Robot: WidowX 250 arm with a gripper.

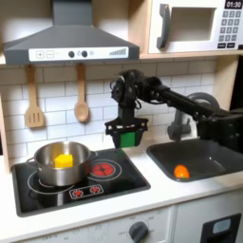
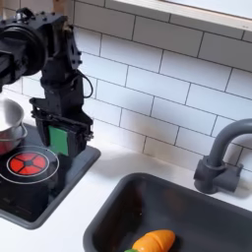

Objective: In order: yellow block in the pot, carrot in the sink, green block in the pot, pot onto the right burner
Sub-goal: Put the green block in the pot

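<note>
The steel pot (image 1: 59, 158) stands on the stove's left burner in the first exterior view, and the yellow block (image 1: 64, 160) lies inside it. In the second exterior view the pot's (image 2: 7, 124) rim shows at the left edge. My gripper (image 1: 125, 136) (image 2: 63, 136) hangs above the stove's back right corner, to the right of the pot, shut on the green block (image 1: 126, 140) (image 2: 61, 141). The carrot (image 1: 180, 172) (image 2: 154, 241) lies in the dark sink (image 1: 211, 155) (image 2: 202, 212).
The right burner (image 1: 102, 170) (image 2: 27, 162) glows red and bare, below and left of my gripper in both exterior views. A dark faucet (image 2: 220, 157) stands behind the sink. Wooden utensils (image 1: 82, 95) hang on the tiled wall under the hood.
</note>
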